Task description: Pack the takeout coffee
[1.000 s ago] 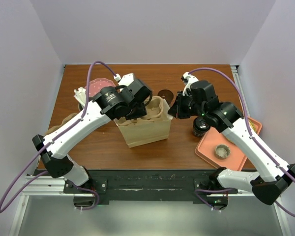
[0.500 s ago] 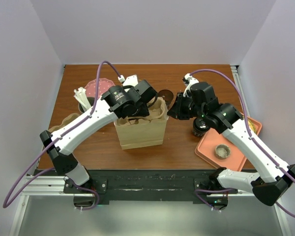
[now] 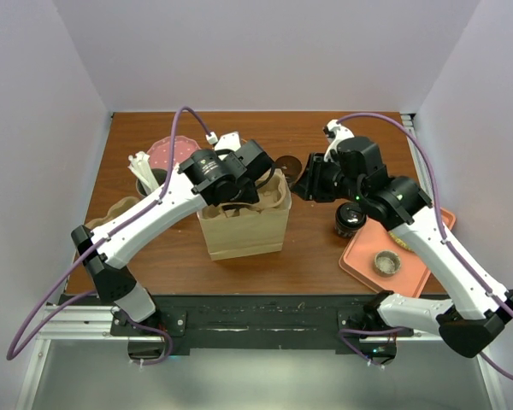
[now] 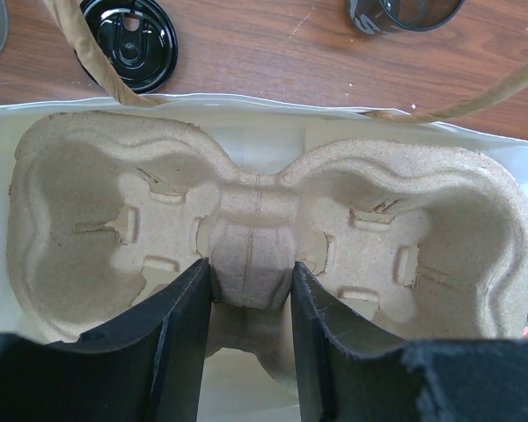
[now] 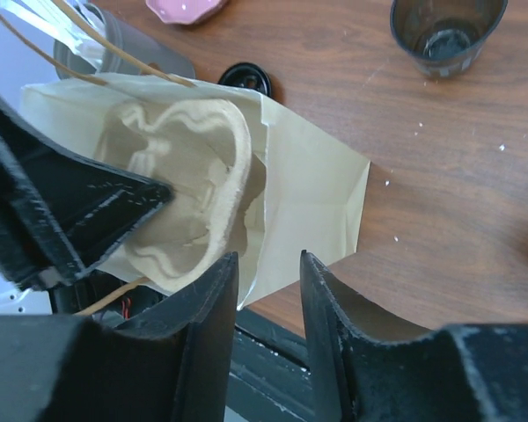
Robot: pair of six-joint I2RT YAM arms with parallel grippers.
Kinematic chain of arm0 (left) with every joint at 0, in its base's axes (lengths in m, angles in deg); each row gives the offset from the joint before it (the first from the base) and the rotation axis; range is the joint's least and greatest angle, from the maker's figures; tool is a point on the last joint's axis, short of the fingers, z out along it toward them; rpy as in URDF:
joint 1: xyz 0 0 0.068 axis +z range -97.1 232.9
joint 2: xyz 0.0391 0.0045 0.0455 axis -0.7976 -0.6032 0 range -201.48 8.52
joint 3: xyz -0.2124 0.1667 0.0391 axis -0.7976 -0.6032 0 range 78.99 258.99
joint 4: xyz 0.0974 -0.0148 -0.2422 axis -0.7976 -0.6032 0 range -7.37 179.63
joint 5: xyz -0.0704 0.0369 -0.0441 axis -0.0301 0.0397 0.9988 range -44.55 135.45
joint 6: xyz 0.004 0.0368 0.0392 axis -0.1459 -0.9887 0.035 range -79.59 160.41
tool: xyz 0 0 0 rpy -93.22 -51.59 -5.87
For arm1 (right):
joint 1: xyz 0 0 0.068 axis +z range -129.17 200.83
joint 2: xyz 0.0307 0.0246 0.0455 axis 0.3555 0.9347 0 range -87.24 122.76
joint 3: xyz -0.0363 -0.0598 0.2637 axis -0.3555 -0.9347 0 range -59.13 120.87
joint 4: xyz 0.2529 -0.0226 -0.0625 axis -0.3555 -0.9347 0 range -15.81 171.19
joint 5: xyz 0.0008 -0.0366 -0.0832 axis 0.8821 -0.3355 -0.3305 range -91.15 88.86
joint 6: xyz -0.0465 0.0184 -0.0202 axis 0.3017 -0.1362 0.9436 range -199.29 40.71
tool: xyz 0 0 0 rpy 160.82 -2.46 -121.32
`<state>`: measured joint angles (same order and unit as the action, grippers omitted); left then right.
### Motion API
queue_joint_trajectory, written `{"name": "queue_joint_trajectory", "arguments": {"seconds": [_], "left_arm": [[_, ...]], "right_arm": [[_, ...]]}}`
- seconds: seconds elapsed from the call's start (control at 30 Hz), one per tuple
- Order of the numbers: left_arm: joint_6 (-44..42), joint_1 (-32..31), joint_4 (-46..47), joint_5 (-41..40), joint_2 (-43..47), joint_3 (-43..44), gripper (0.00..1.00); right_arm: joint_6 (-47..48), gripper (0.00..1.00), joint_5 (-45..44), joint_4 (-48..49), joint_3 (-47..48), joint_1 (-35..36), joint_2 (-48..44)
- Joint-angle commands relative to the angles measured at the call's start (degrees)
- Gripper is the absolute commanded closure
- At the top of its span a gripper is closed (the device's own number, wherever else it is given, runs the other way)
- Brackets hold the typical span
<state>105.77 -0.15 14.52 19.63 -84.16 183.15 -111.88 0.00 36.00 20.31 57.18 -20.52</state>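
With the bag (image 3: pixel 244 235) now upright, our right gripper (image 5: pixel 268 264) parts, seemingly letting it go, our left gripper (image 4: pixel 251 268) clamps the carrier (image 4: pixel 114 193), and the coffee (image 3: pixel 346 222) waits.

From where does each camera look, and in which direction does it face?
Top external: above and behind the bases, looking down on the brown wooden table; left arm and right arm show.
Left wrist: above the brown paper bag, looking into the moulded pulp cup carrier; left gripper's black fingers show.
Right wrist: beside the bag, looking down at it; right gripper's fingers show.
Shared: bag, carrier, flat black disc lid.
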Motion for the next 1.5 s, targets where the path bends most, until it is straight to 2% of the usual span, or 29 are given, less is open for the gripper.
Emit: {"name": "queue_joint_trajectory", "arguments": {"seconds": [0.0, 0.13, 0.33, 0.53, 0.6, 0.77, 0.93, 0.97, 1.17, 1.27, 1.33, 1.37, 1.4, 1.47], "left_arm": [[-0.15, -0.29, -0.3, -2.48, 0.92, -0.18, 0.7], [-0.59, -0.2, -0.21, -2.65, 1.36, -0.8, 0.66], [-1.03, -0.2, -0.21, -2.74, 1.72, -0.98, 0.45], [-1.47, -0.2, -0.21, -2.83, 2.24, -0.19, 0.41], [-1.64, -0.2, -0.21, -2.74, 2.25, 0.34, 0.36], [-3.83, -0.12, -0.04, -1.87, 1.9, 4.73, 0.34], [-7.96, -0.2, 5.66, 1.03, 4.79, 6.41, 0.27], [-9.62, -0.2, 6.98, 1.82, 5.66, 6.32, 0.0], [-13.94, 0.06, 11.91, 1.66, 11.38, 6.41, 0.0], [-16.48, 0.15, 16.03, -1.23, 16.99, 2.82, 0.0], [-19.64, 0.67, 23.23, -1.42, 24.37, -5.34, 0.0], [-24.88, 0.94, 26.48, -0.03, 27.09, -8.94, 0.0], [-26.59, 1.03, 31.38, 0.16, 32.08, -12.28, 0.0], [-27.05, 1.2, 34.23, -1.76, 36.24, -19.67, 0.0]], "right_arm": [[1.66, 0.61, -1.06, -0.34, 3.7, 0.03, 0.08], [2.1, 0.61, -0.8, -0.34, 4.06, 0.12, 0.34], [3.42, 0.66, 1.05, -1.04, 5.64, 0.03, 1.57], [4.47, 0.69, 1.31, -1.92, 5.81, 0.11, 1.13], [4.56, 0.69, 1.4, -2.53, 5.9, 0.12, 1.22], [4.74, 0.69, 1.23, -2.97, 5.9, 0.12, 1.22], [6.23, 0.69, 1.49, -2.36, 6.25, 0.03, 1.48], [6.67, 0.69, 1.49, -2.36, 6.34, 0.03, 1.66], [5.01, 0.65, 7.35, -2.36, 9.59, 0.03, 3.24], [3.52, 0.62, 10.18, -1.39, 9.42, 0.12, 3.77], [2.98, 0.6, 10.89, -1.57, 9.07, 0.12, 4.38], [2.98, 0.59, 11.24, -1.83, 9.07, 0.12, 4.82], [3.15, 0.58, 10.81, -3.22, 9.76, 0.12, 5.26], [3.94, 0.58, 9.15, -5.69, 11.26, 0.12, 7.54]]}}
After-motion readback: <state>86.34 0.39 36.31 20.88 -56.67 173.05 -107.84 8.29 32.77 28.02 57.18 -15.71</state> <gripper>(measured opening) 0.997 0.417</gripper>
